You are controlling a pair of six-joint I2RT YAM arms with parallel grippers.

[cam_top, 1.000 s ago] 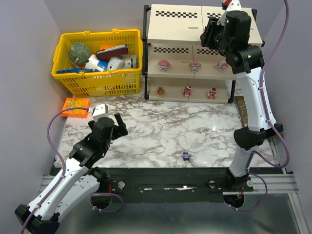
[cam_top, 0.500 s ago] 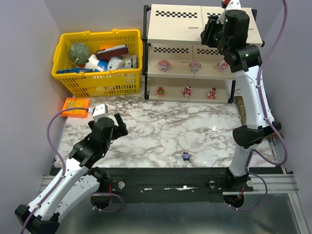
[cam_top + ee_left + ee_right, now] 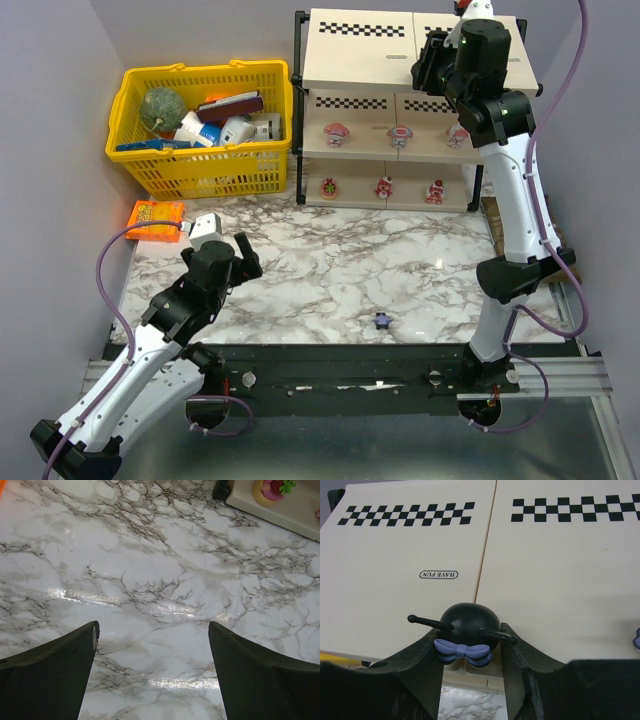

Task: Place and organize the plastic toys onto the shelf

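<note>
Overhead, little has shifted in the last second. The right claw [image 3: 432, 62] has crept slightly sideways over the top board of the shelf [image 3: 360, 55], while the left claw [image 3: 240, 252] has not stirred above the counter [image 3: 330, 260]. Three pink-and-white toys [image 3: 400, 133] line the middle tier and three red toys [image 3: 383, 186] the bottom one. A stray dark toy [image 3: 380, 321] lies alone on the counter near its front edge, and the yellow basket [image 3: 200, 130] sits left of the shelf.

From the left wrist, the left claw [image 3: 152, 630] is spread wide with nothing between its fingers. Only bare marble lies below it.

From the right wrist, the right claw [image 3: 470, 652] is partly closed, pinching a black figurine [image 3: 467, 620] with a purple bow. The figurine sits at the front edge of the top board; whether it touches the board I cannot tell.

The small creep reads as lining up a spot on the top tier, likely meant for the dark figures. Release looks like the step in hand, and the stray one is not yet fetched.
</note>
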